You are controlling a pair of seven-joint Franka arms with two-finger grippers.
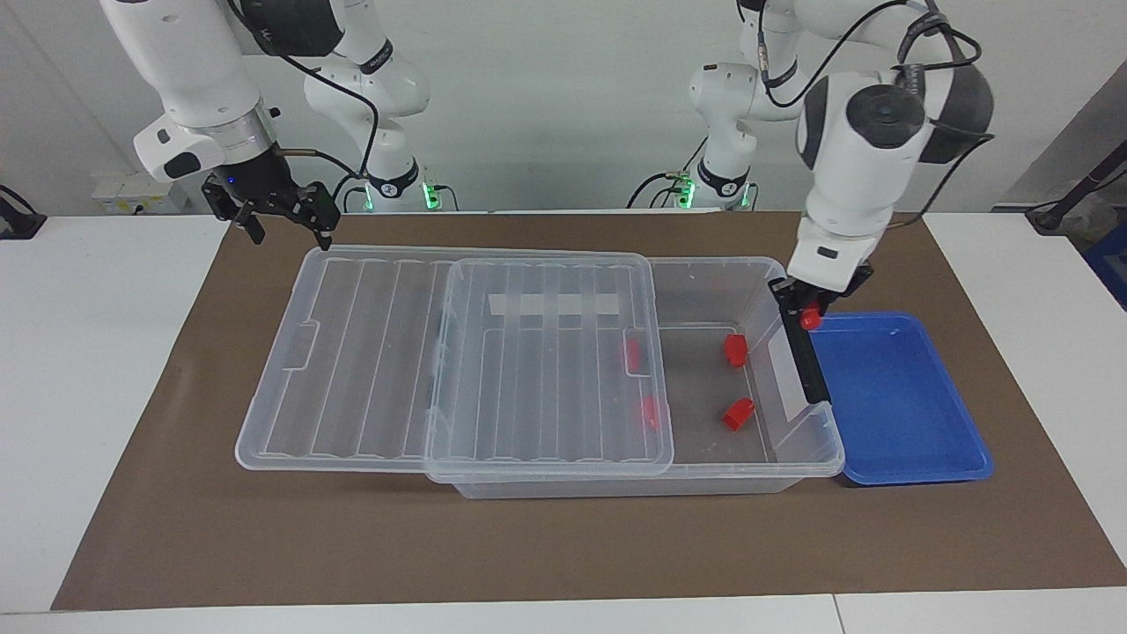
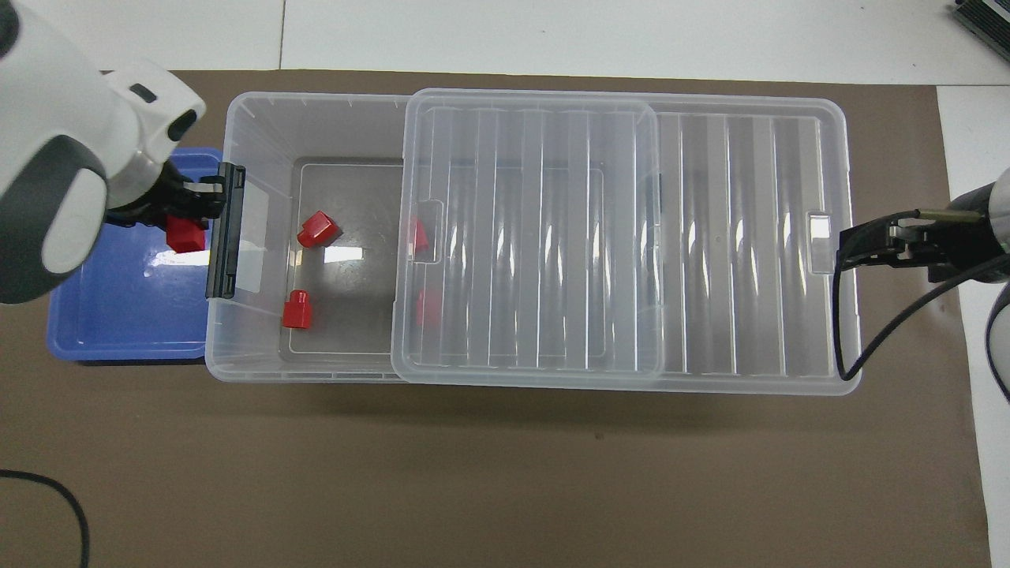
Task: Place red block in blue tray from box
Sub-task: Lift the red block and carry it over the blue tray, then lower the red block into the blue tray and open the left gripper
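Red block (image 1: 810, 319) is pinched in the left gripper (image 1: 812, 315), held up in the air over the blue tray (image 1: 907, 423), right by the tray edge that meets the box (image 1: 797, 445). From overhead the block (image 2: 185, 234) sits over the blue tray (image 2: 126, 315), just off the box's black latch (image 2: 223, 231). Tray looks to have nothing in it, and it lies at the left arm's end of the tabletop (image 1: 563, 546), touching or nearly touching the box end.

Box is open at that end; its clear ribbed lid (image 1: 458, 361) is slid off toward the right arm's end, overhanging the box there. Two more red blocks lie on the uncovered box floor, one nearer the robots (image 1: 735, 349), one farther (image 1: 739, 413). Two others show blurred through the lid, approx. at its edge (image 1: 630, 354) and (image 1: 650, 412). White tape strip (image 1: 555, 305) shows through the lid too.

Right gripper (image 1: 286, 220) waits in the air by the middle of the lid's edge at the right arm's end, fingers spread, holding nothing. Brown mat (image 1: 176, 493) covers the tabletop under everything.
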